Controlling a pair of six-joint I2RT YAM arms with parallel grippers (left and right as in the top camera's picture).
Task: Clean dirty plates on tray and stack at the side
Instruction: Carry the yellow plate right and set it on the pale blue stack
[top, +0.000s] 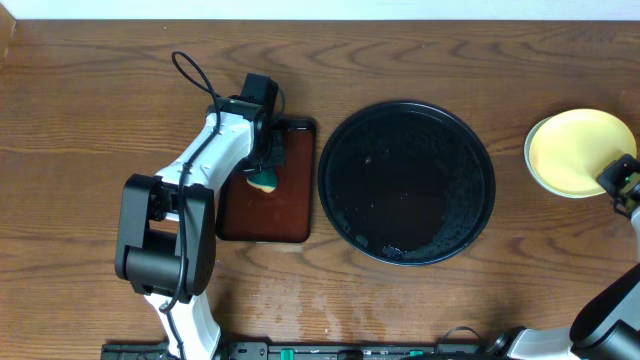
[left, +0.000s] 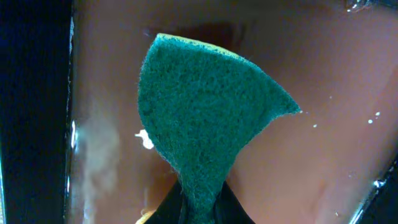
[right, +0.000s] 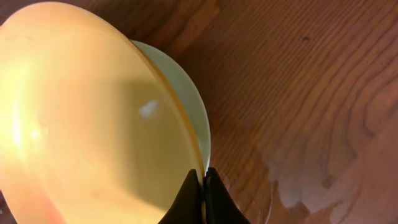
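Pinching the yellow plate (right: 81, 124) by its rim, the right gripper (right: 203, 177) is holding it tilted over a mint plate (right: 191, 106) at the side (right: 298, 93), off the tray (top: 420, 160). Releasing it tilted is risking a slide off the stack. The left gripper (left: 200, 208) is clamping the sponge (left: 205, 118).

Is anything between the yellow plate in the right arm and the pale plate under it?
Nothing visible. The right tool grips the pale yellow round plate by its rim, tilted over the pale mint-white plate on the brown wooden table.
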